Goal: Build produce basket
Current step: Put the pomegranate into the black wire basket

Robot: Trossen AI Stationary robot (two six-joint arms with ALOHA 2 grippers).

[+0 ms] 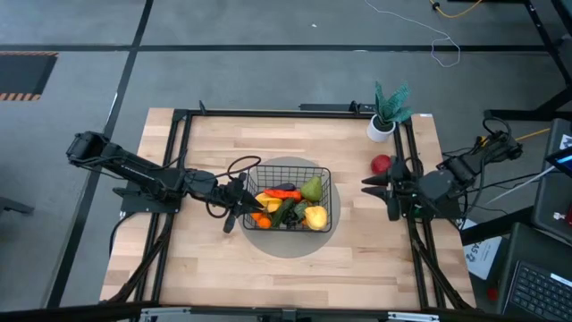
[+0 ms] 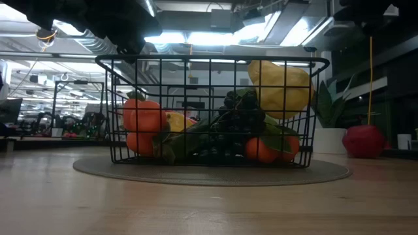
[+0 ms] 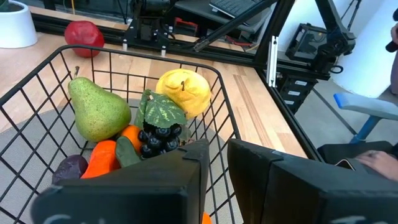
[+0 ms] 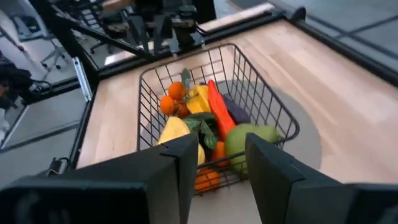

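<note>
The black wire basket (image 1: 326, 201) stands with its bottom on a grey round mat (image 1: 290, 248) at mid-table. Inside lie a green pear (image 3: 93, 109), a yellow fruit (image 3: 183, 90), dark grapes (image 3: 155, 138), an orange carrot (image 3: 102, 158), small oranges (image 2: 145, 117) and a dark eggplant (image 3: 68, 169). A red apple (image 1: 382, 164) sits on the wood to the basket's right. My left gripper (image 1: 243, 213) hovers nearly shut above the basket at its near-left corner. My right gripper (image 1: 368, 186) hovers open to the basket's right, near the apple, with nothing in it. My left gripper is above the basket's left wire wall close to the near-left corner. Both fingers are above the basket's rim. The fingers come from the table's left, nearly level, and hover above the basket. The basket stays flat on the mat.
A teal plant in a white pot (image 1: 386, 114) stands at the far right corner. Black frame rails (image 1: 179, 161) run along the table's left and right sides. Bare wood (image 1: 295, 282) lies between the mat and the near edge.
</note>
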